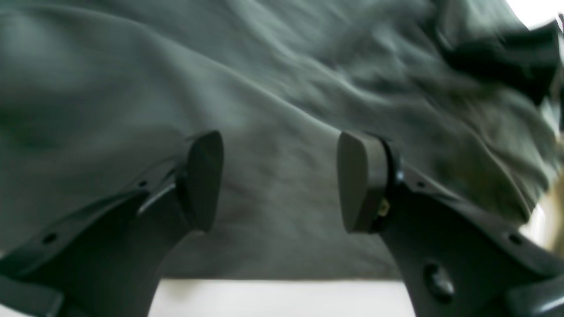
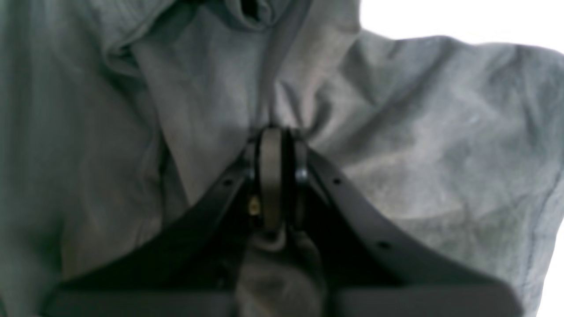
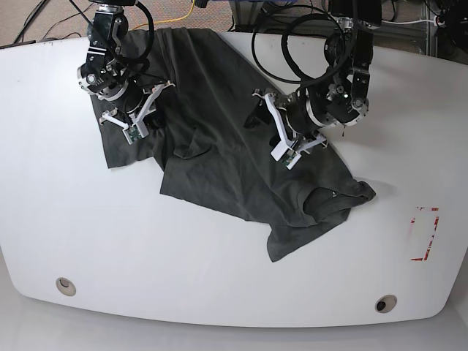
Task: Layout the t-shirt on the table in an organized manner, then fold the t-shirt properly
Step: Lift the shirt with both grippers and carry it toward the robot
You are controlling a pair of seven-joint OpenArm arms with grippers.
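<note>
The dark charcoal t-shirt (image 3: 219,161) lies wrinkled and slanted across the white table (image 3: 219,292), from the back left toward the front right, with a bunched fold (image 3: 336,197) at its right end. My right gripper (image 2: 280,176) is shut on a pinch of the t-shirt (image 2: 418,132) near its back-left part; fabric gathers at the fingertips. My left gripper (image 1: 282,180) is open just above the t-shirt (image 1: 264,88), with nothing between its pads (image 1: 361,180). In the base view the right arm (image 3: 106,66) is over the shirt's left side and the left arm (image 3: 336,95) over its middle right.
A red tape rectangle (image 3: 424,234) marks the table's right side. Two round grommet holes (image 3: 66,284) (image 3: 385,302) sit near the front edge. Cables (image 3: 292,44) loop behind the left arm at the back edge.
</note>
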